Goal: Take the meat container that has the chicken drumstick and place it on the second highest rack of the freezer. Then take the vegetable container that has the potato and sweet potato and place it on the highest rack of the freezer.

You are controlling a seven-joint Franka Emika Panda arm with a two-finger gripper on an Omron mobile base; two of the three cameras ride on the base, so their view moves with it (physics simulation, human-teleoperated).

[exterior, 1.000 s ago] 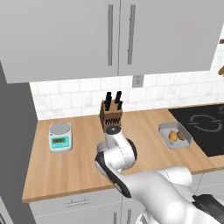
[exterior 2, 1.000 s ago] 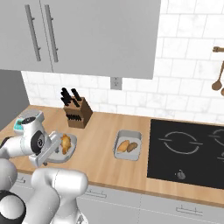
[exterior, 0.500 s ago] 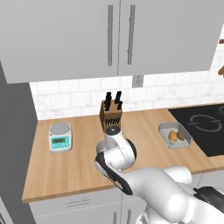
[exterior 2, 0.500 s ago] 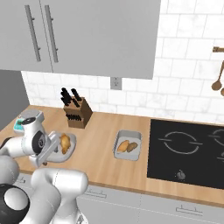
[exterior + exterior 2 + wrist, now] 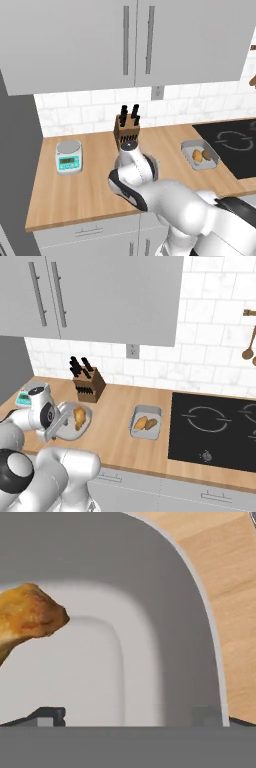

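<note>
On the wooden counter [image 5: 115, 438], just in front of the knife block [image 5: 89, 385], sits the meat container [image 5: 82, 428] with the chicken drumstick [image 5: 79, 415] inside, and I have the gripper [image 5: 129, 714] low over it, jaws spread as wide as they go and holding nothing. In the hand view the finger tips [image 5: 50, 714] stand apart with the tray's rim and sloped wall between them, though I cannot tell whether either tip touches the tray.

My worry is the bite itself. If I close with one tip riding on the slope instead of straddling the rim (the wall looks smooth and curved), the tray could skid across the counter or tip, and the drumstick might roll out. Closing too far inward could pinch the meat instead of the wall.

For room: the knife block is near, behind the tray, so a lift that swings backward could clip it. The vegetable container [image 5: 146, 423] with the potato and sweet potato [image 5: 145, 423] lies well apart toward the black cooktop [image 5: 215, 428], and the kitchen scale [image 5: 68, 156] is off to the other side, so straight up looks open. The upper cabinets [image 5: 130, 42] hang overhead, which I judge limits how high I can carry it. The grey freezer [image 5: 17, 165] side stands at the counter's far left end.
</note>
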